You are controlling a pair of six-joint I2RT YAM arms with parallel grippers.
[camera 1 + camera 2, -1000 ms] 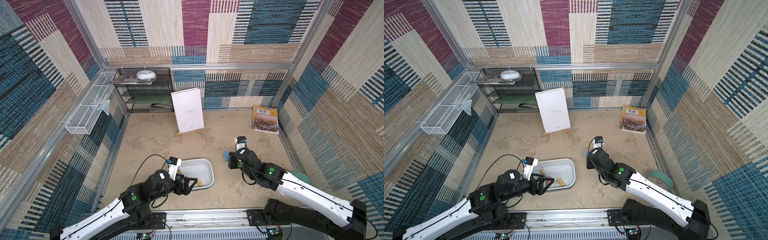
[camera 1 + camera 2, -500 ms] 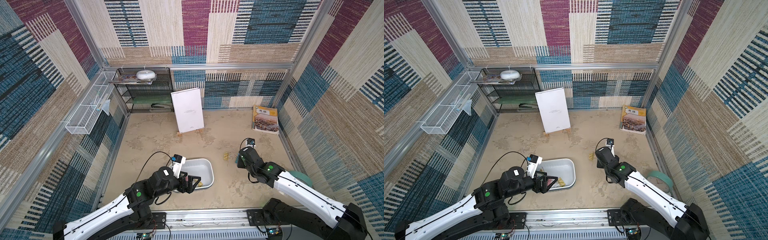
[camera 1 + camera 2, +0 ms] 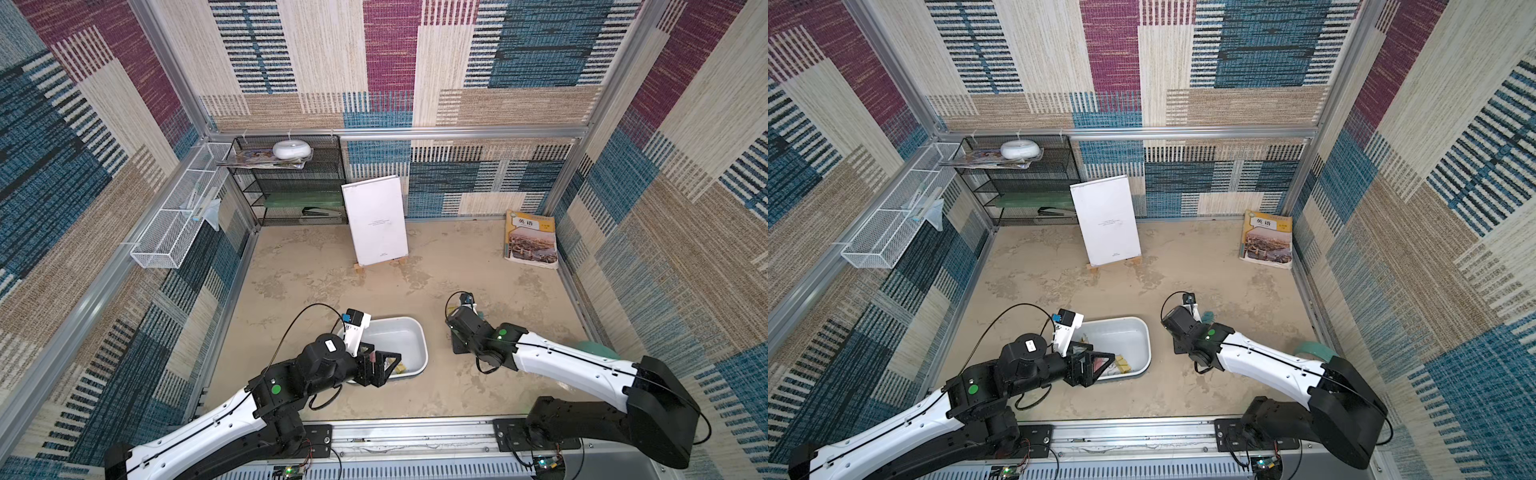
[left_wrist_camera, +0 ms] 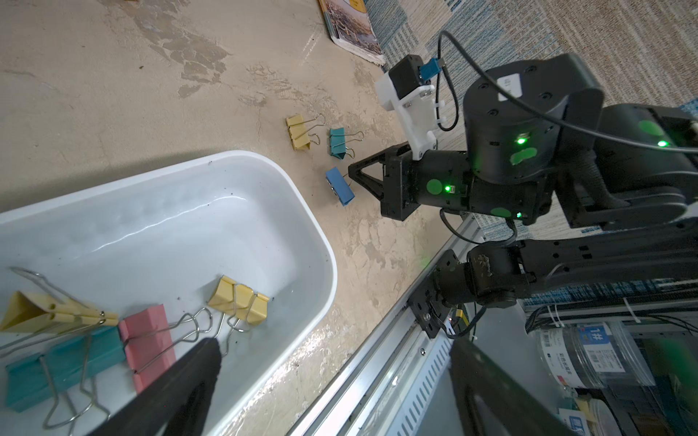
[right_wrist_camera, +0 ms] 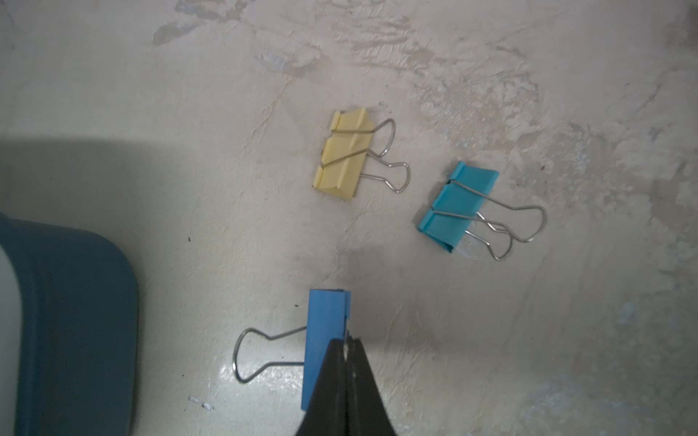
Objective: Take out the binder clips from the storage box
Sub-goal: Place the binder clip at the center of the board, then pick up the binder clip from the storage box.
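1. Left gripper (image 3: 1096, 365): jaws wide apart, nothing held, hanging over the near end of the white box (image 4: 294, 185).
2. The box sits on the table at front centre, between the two arms. Bunched at its near end under the left gripper are a yellow clip (image 4: 53, 313), teal clips (image 4: 64, 362), a pink clip (image 4: 149, 339) and a second yellow clip (image 4: 238, 298). The pink one lies against the teal; the wire handles overlap.
3. Blue clip (image 5: 325, 339): out of the box, just right of its end, apart from it.
4. Right gripper (image 5: 345, 345): jaws together, pinched on one wire handle of the blue clip. The other handle sticks out toward the box. Cannot tell if the clip touches the table.
5. Past the blue clip, farther back: a loose yellow clip (image 5: 343, 151) and a loose teal clip (image 5: 459, 205), flat on the table, side by side, not touching.
6. Back right corner: a book (image 3: 532, 241) by the wall.
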